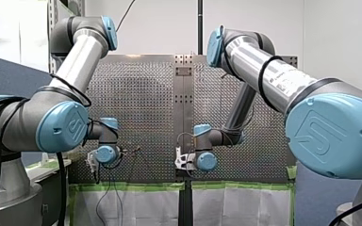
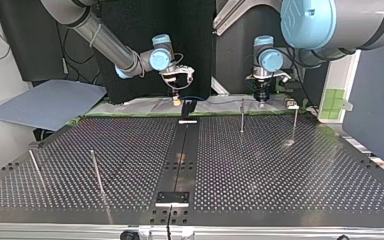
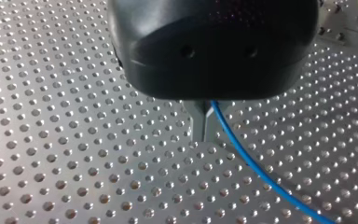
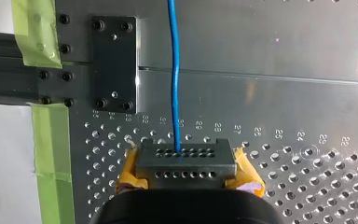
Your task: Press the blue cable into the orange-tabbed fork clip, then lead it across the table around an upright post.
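Observation:
The blue cable (image 3: 256,170) comes out from between the metal fingers of my left gripper (image 3: 204,126), which is shut on it just above the perforated table (image 3: 74,154). Ahead of my right gripper (image 4: 185,161) the same cable (image 4: 175,70) runs straight over the plate and ends at its grey fingertip block, between the yellow pads (image 4: 130,172); this gripper is shut on the cable too. In the top view my right gripper (image 2: 177,95) hangs at the far edge beside a small dark clip-like piece (image 2: 187,107). My left gripper (image 2: 261,96) hangs to that piece's right.
Thin upright posts stand on the plate: two at the far right (image 2: 242,115) (image 2: 295,122) and two at the near left (image 2: 97,172) (image 2: 35,167). A dark centre rail (image 2: 182,150) splits the table. Green tape (image 4: 46,140) lines the edge.

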